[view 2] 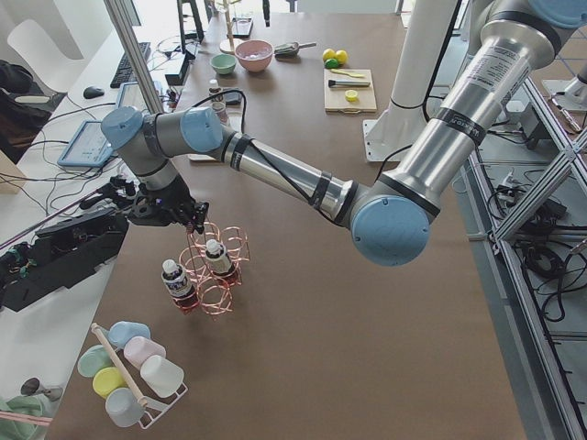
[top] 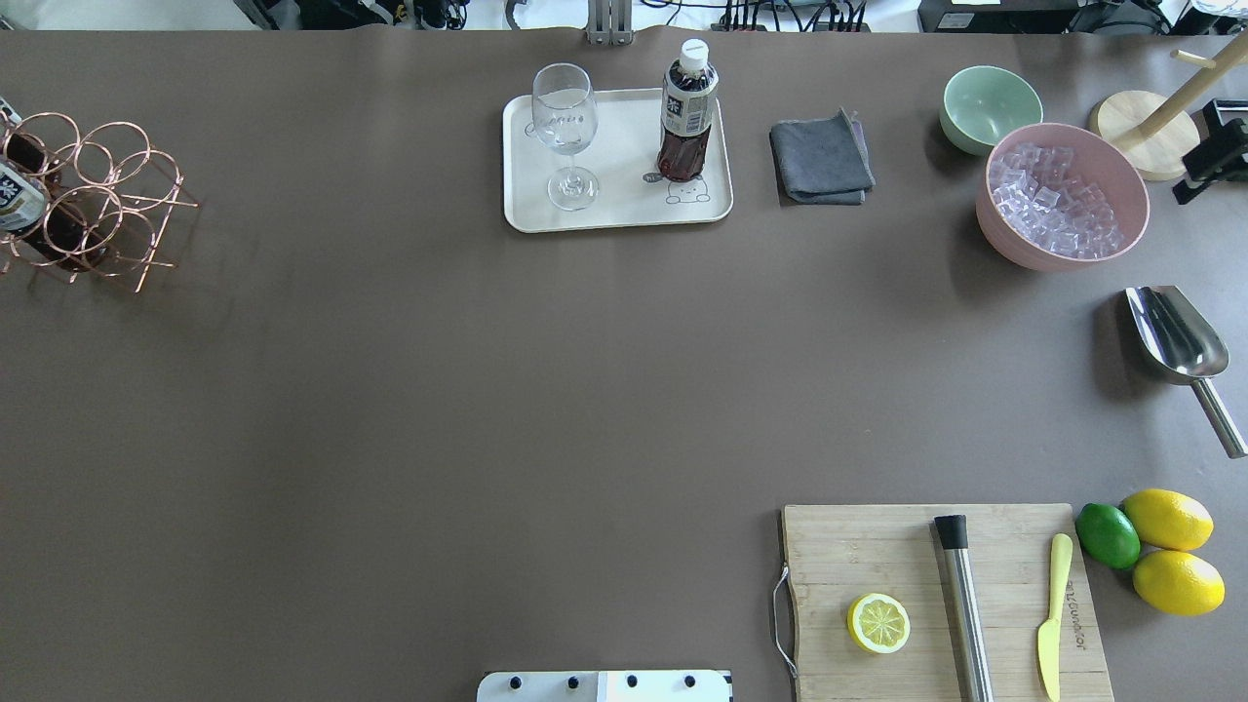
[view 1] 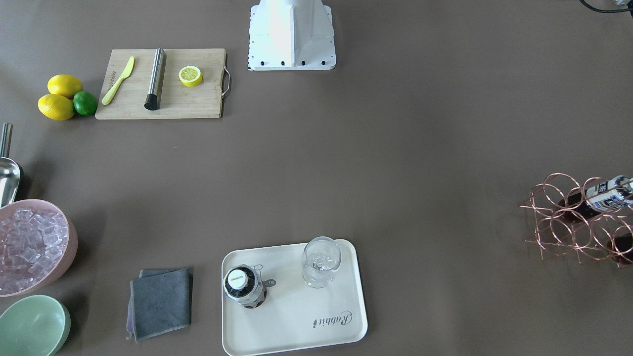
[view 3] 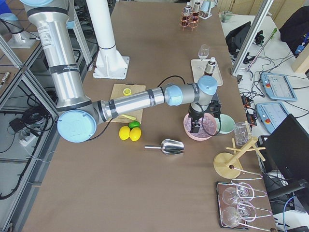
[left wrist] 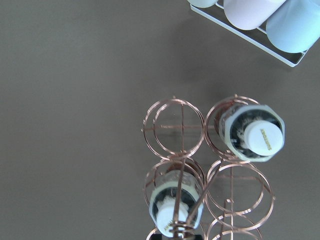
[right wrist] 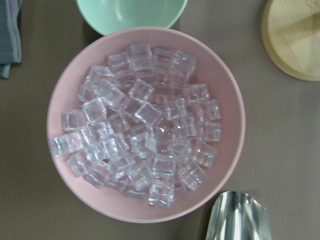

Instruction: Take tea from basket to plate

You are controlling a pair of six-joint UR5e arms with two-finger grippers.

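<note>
A brown table (top: pixel 390 390) is carrying everything. One tea (top: pixel 686 112) is standing upright on the plate (top: pixel 624 185), beside a glass (top: pixel 565 136). Two more bottles (left wrist: pixel 255 132) are sitting in the basket (top: pixel 107 185), with the left gripper (view 2: pixel 188 218) holding its handle. The right gripper (view 3: pixel 195 124) is hanging over the ice bowl (right wrist: pixel 75 70). I cannot tell how wide the left gripper is standing; the right one is standing wide open.

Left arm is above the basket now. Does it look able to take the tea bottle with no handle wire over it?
Not yet, it is still holding the basket's handle. The left arm hangs above the basket, and that bottle stands upright with its white cap clear. The other bottle has the handle wire across its cap.
</note>
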